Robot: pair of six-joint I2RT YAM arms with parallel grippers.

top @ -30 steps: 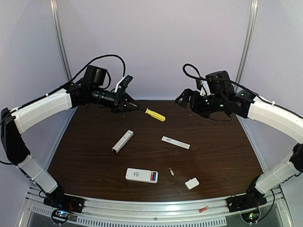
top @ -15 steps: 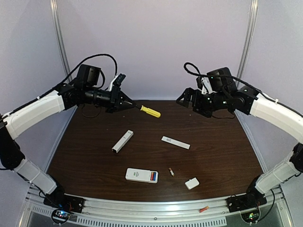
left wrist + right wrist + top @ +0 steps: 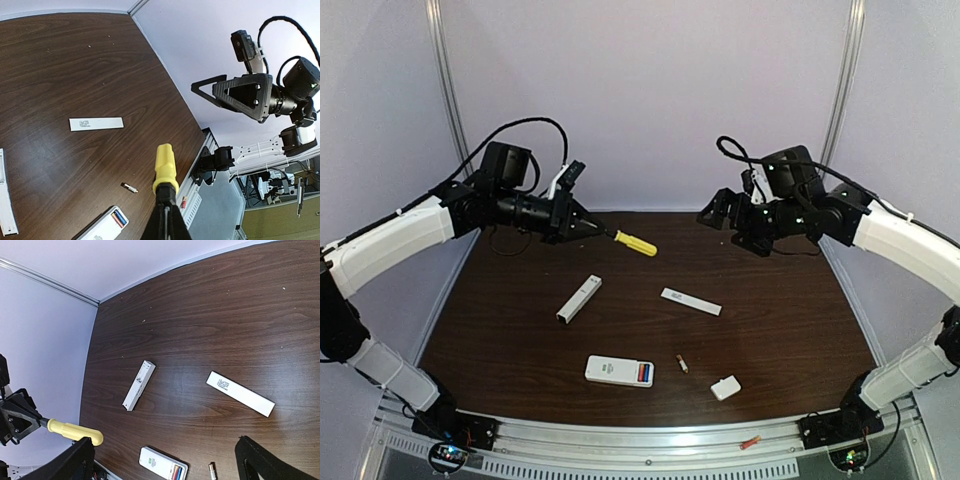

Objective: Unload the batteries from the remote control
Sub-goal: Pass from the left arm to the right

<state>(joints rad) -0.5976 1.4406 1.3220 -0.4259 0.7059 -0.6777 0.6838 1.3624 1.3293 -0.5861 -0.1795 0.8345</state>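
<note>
Since one battery (image 3: pixel 682 364) lies loose by the near edge & red and blue batteries (image 3: pixel 644 373) sit in the remote (image 3: pixel 612 370) beside it, job's part done. L gripper (image 3: pixel 592 228) pinches screwdriver (image 3: pixel 634 243); R gripper (image 3: pixel 722 215) spread, holds nothing.

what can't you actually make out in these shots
Screwdriver tip: hidden inside the left gripper, every view.
Print on the white strip: too small, blurred.
</note>
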